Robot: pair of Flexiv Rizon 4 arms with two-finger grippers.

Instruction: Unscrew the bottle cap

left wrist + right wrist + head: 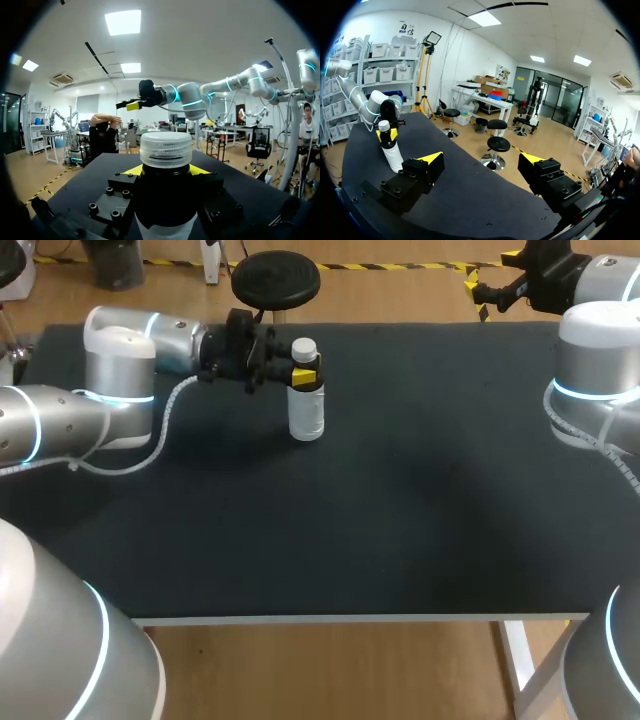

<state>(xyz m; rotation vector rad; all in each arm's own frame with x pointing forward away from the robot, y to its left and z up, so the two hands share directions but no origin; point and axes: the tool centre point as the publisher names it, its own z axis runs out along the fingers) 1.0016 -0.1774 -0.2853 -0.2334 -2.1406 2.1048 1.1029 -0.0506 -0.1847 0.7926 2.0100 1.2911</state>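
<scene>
The left claw [304, 373] clamps the neck of an upright bottle [306, 415], white cap [304, 346] on, at the far left of the black counter [400, 520]; the right claw [482, 159] gapes wide, empty.

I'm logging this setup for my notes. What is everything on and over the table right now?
table: one, black top
bottle: one, whitish, upright on the table's far left part
cap: one, white, on the bottle
left arm: one, silver, comes in from the left
right arm: one, silver, at the right edge
left gripper: one, black with yellow tips, shut on the bottle just under the cap
right gripper: one, black with yellow tips, open and empty, by the far right corner
</scene>
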